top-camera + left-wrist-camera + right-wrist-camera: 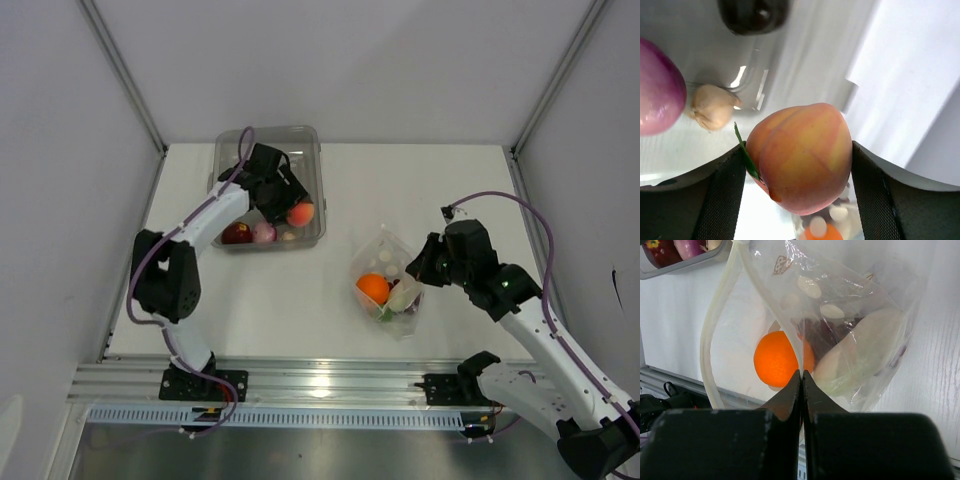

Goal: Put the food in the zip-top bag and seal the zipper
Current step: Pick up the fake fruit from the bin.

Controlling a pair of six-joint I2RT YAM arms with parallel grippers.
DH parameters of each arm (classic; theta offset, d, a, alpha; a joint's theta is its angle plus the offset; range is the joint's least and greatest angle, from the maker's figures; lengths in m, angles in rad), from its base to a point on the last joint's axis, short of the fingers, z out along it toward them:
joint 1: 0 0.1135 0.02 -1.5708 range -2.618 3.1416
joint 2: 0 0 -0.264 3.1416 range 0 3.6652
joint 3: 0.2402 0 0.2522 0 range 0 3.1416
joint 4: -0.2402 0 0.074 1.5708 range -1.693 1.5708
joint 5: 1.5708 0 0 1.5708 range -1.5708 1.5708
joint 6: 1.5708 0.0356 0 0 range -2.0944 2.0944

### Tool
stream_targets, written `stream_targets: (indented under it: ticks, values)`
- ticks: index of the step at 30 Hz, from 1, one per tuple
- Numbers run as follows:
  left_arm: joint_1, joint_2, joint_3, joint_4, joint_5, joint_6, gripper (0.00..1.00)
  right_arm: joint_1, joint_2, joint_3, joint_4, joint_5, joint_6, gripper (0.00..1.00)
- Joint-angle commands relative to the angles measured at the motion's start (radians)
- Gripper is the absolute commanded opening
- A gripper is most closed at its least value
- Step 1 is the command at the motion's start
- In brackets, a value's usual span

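Observation:
My left gripper (293, 206) reaches into the clear bin (268, 132), shut on the peach (800, 155), which touches both pads (722, 195). The top view shows the peach (300, 213) at the bin's right side. Four pieces of the food lie in the bin: a pink bulb (657, 95), a pale garlic-like piece (712, 106), a dark red piece (752, 15) and a blackish piece. The zip-top bag (855, 315) lies mid-table with its mouth gaping, holding an orange (775, 360), a white oblong piece (865, 345) and dark grapes. My right gripper (801, 375) is shut on the bag's mouth edge beside the zipper strip (715, 325).
The bin stands at the back of the white table (300, 300), against the rear wall. The bag (390, 280) lies right of centre with my right gripper (415, 268) at its right edge. A metal rail (320, 385) runs along the near edge.

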Motion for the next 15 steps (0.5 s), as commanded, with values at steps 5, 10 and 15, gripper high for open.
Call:
stream_targets:
  ticks: [5, 10, 15]
  values:
    - [-0.009, -0.246, -0.125, 0.120, 0.126, 0.098, 0.01, -0.002, 0.000, 0.065, 0.002, 0.027, -0.001, 0.00]
    - [-0.024, -0.338, -0.245, 0.288, 0.378, 0.134, 0.01, 0.000, 0.015, 0.121, -0.011, 0.026, -0.009, 0.00]
    - [-0.110, -0.369, -0.254, 0.403, 0.539, 0.158, 0.01, 0.003, 0.035, 0.171, -0.012, 0.018, -0.016, 0.00]
